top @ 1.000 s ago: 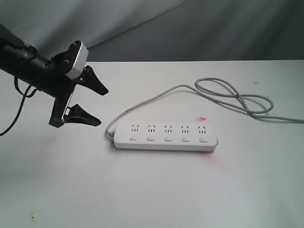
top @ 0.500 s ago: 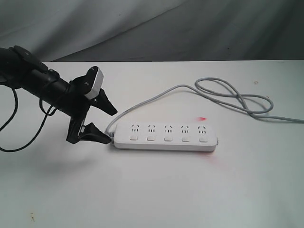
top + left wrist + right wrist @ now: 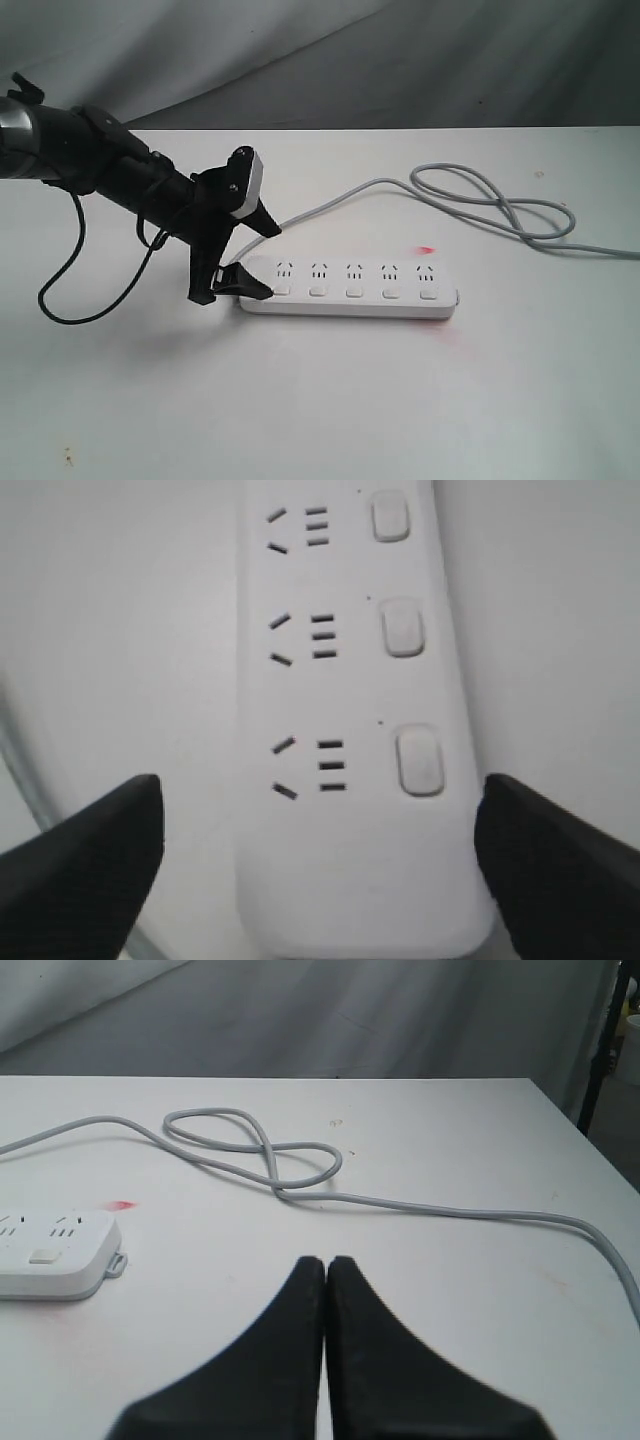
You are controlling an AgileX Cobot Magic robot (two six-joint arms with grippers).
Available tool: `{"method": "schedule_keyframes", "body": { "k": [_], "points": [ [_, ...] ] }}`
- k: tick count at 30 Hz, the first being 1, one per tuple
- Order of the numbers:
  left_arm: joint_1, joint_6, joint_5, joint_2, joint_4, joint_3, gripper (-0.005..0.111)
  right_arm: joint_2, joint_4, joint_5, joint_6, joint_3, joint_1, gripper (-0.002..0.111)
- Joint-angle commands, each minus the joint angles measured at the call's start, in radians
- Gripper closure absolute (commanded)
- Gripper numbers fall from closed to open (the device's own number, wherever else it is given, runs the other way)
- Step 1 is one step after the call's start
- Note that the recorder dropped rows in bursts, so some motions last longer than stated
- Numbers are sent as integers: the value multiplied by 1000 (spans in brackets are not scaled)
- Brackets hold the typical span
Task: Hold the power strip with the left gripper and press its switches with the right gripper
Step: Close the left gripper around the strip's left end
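The white power strip (image 3: 360,300) lies flat on the white table, its row of switches (image 3: 354,293) facing the near side. My left gripper (image 3: 274,262) is open and straddles the strip's left end, one black finger on each long side. In the left wrist view the strip (image 3: 340,880) fills the gap between the jaws of the left gripper (image 3: 320,790); the nearest switch (image 3: 418,760) shows, and a small gap remains at one finger. My right gripper (image 3: 326,1262) is shut, empty, hovering over bare table well apart from the strip's far end (image 3: 50,1250). It is out of the exterior view.
The grey cord (image 3: 480,200) leaves the strip's left end, loops at the back right and runs off the right edge; the loop (image 3: 260,1155) lies ahead of the right gripper. A small red mark (image 3: 427,249) sits behind the strip. A grey backdrop hangs behind the table.
My left arm has swung right and down from the table's left side until its open jaws flank the strip's left end. The strip and cord have not moved.
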State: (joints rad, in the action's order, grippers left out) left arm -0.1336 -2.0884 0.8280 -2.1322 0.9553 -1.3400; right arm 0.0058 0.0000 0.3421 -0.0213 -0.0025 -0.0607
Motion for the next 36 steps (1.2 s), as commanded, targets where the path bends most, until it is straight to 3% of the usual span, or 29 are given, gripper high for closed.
{"method": "schedule_keyframes", "body": {
  "k": [1, 5, 11, 15, 22, 24, 30, 36],
  "points": [
    [-6, -5, -65, 1, 32, -4, 27, -6, -6, -2, 0, 3, 2, 108],
    [-6, -5, -63, -12, 27, -4, 31, -6, -6, -2, 0, 3, 2, 108],
    [-6, 10, -26, -33, -6, -4, 46, -6, -6, -2, 0, 3, 2, 108],
    [-6, 17, 81, -14, -74, -4, 46, -6, -6, -2, 0, 3, 2, 108],
    [-6, 10, 85, 2, -76, -4, 46, -6, -6, -2, 0, 3, 2, 108],
    [-6, 6, 85, 2, -76, -4, 43, -6, -6, -2, 0, 3, 2, 108],
    [-6, 6, 85, 2, -60, -4, 11, -6, -6, -2, 0, 3, 2, 108],
    [-6, 6, 82, 2, -60, -4, 7, -6, -6, -2, 0, 3, 2, 108]
  ]
}}
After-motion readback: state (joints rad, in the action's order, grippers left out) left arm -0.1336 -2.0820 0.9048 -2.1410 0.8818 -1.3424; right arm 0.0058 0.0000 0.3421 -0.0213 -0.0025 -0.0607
